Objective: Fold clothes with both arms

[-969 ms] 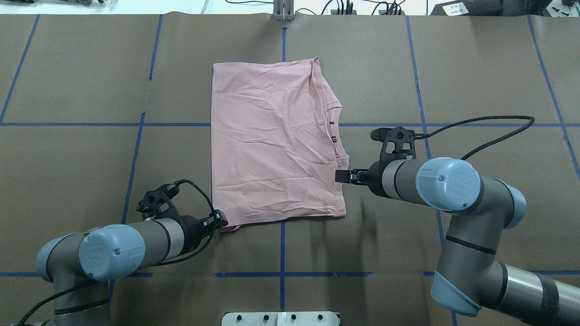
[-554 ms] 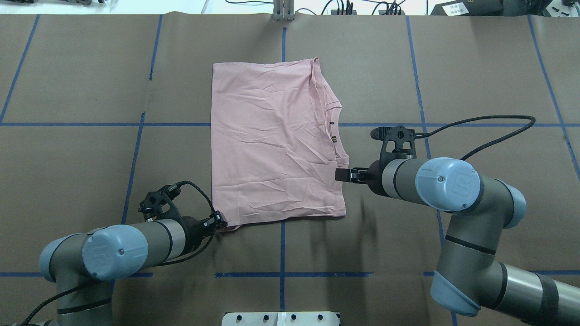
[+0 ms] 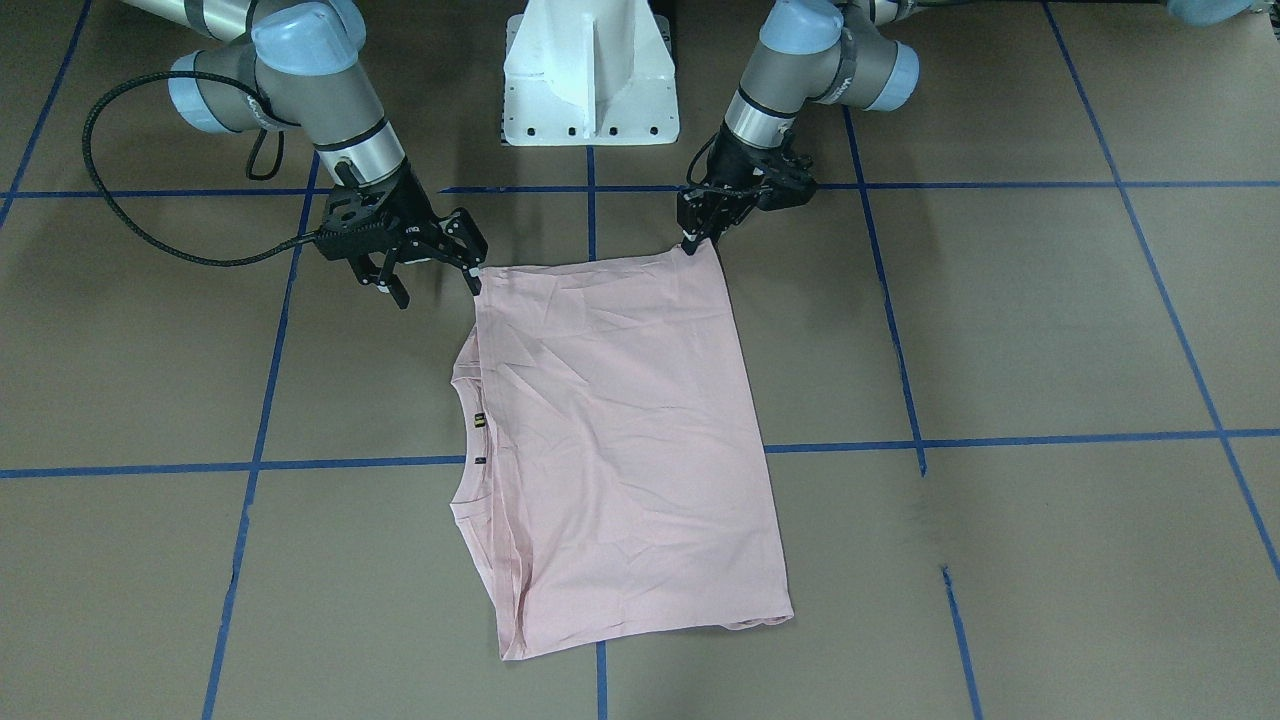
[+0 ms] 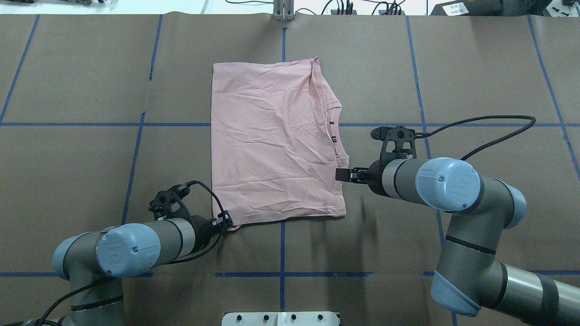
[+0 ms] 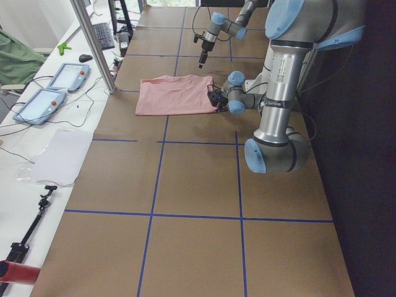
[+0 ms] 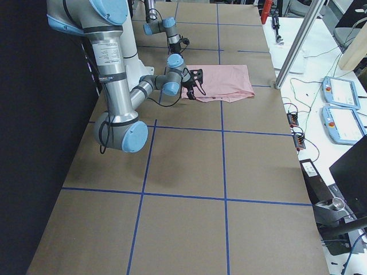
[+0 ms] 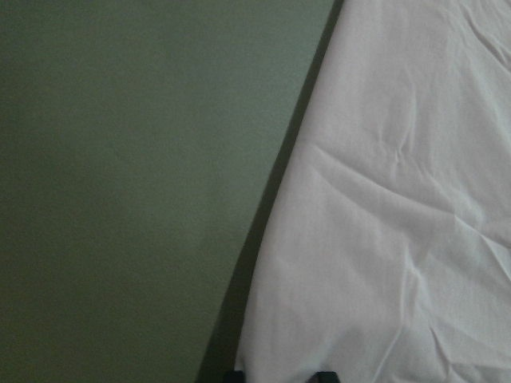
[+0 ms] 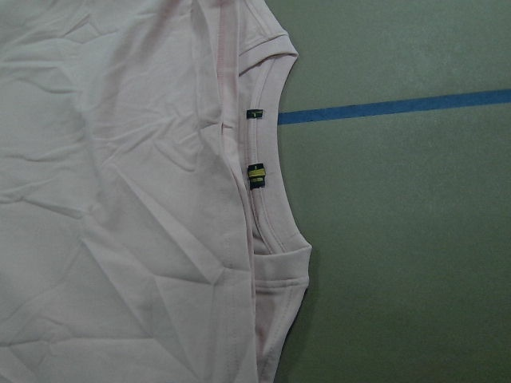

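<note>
Finds T-shirt [image 4: 272, 145] flat at centre of table [image 4: 90, 181]. Places left gripper [image 4: 225, 221] on its 7 o'clock corner, fingers close together; cannot tell if pinched. Notes right gripper [image 3: 437, 283] spread open at 4 o'clock edge. Judges corner-grasp step in hand; next calls for both pinches, then a level lift toward 12 o'clock.

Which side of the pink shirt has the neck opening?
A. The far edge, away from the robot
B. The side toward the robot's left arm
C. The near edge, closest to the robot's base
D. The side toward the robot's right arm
D: the neck opening runs along the edge of the shirt that faces the right hand, on the right in the overhead view.
</note>
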Controlling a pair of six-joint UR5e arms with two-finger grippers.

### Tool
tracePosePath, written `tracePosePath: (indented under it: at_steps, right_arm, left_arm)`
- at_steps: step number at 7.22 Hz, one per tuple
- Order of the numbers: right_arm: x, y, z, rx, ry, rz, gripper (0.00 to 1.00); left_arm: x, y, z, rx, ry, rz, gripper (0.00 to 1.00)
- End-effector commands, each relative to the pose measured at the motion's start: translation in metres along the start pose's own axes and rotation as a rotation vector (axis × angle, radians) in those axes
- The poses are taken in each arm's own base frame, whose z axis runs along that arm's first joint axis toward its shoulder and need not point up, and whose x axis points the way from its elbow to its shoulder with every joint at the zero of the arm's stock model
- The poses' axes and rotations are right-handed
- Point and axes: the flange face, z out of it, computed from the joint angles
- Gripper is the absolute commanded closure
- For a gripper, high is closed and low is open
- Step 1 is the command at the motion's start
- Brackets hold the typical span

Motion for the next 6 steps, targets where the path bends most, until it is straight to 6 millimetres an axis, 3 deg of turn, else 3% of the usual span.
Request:
tracePosePath:
  at_steps: [1,3,4,5,6]
  right_arm:
    - [0.0,0.0,0.0,0.0,-0.001,0.0,0.0]
    - [-0.005,0.001,-0.001,-0.001,-0.006,0.006,0.0]
    - [-0.008,0.003,0.0,-0.012,0.019,0.125,0.06]
    - [-0.028,0.008,0.001,-0.017,0.034,0.219,0.15]
    - [-0.057,0.027,0.008,-0.004,0.077,0.271,0.19]
  left_arm:
    - [0.005,-0.005,-0.006,0.004,0.014,-0.003,1.0]
    - [0.007,-0.007,-0.009,0.006,0.02,-0.004,1.0]
    - [0.009,-0.007,-0.013,0.005,0.027,-0.005,1.0]
    - [0.01,-0.007,-0.014,0.004,0.03,-0.005,1.0]
    - [0.011,-0.007,-0.014,0.004,0.032,-0.007,1.0]
